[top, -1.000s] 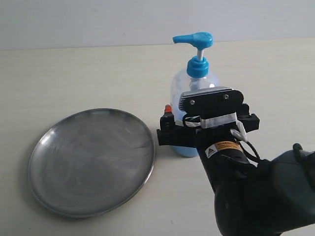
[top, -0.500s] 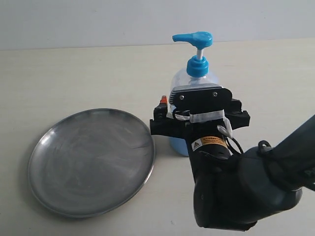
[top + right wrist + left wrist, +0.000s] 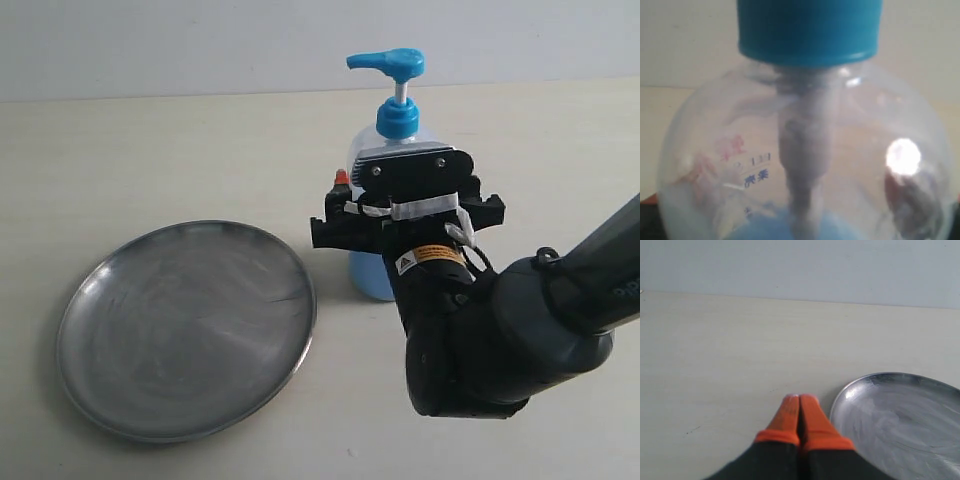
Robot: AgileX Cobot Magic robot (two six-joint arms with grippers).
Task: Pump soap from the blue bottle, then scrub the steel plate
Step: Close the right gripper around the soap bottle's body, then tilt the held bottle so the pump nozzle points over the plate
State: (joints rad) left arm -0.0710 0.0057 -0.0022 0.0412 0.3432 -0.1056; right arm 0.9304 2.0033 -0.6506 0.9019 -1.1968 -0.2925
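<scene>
The blue bottle (image 3: 392, 150), clear with a bright blue pump head (image 3: 386, 62), stands to the right of the steel plate (image 3: 185, 325). My right gripper (image 3: 408, 195) holds the bottle's body between its fingers, and one orange fingertip (image 3: 341, 178) shows at the bottle's left side. In the right wrist view the bottle (image 3: 740, 150) fills the frame, with its blue collar (image 3: 810, 30) and light blue soap (image 3: 765, 225) inside. No soap shows on the plate. In the left wrist view my left gripper (image 3: 800, 402) is shut and empty, just beside the plate's rim (image 3: 840, 395).
The pale table (image 3: 150, 150) runs back to a grey wall (image 3: 200, 40). My right arm's dark bulk (image 3: 500, 340) fills the near right. The left arm is outside the exterior view.
My right gripper has moved left and farther back, closing onto the bottle. The bottle has shifted slightly left and up with it. The plate has not moved.
</scene>
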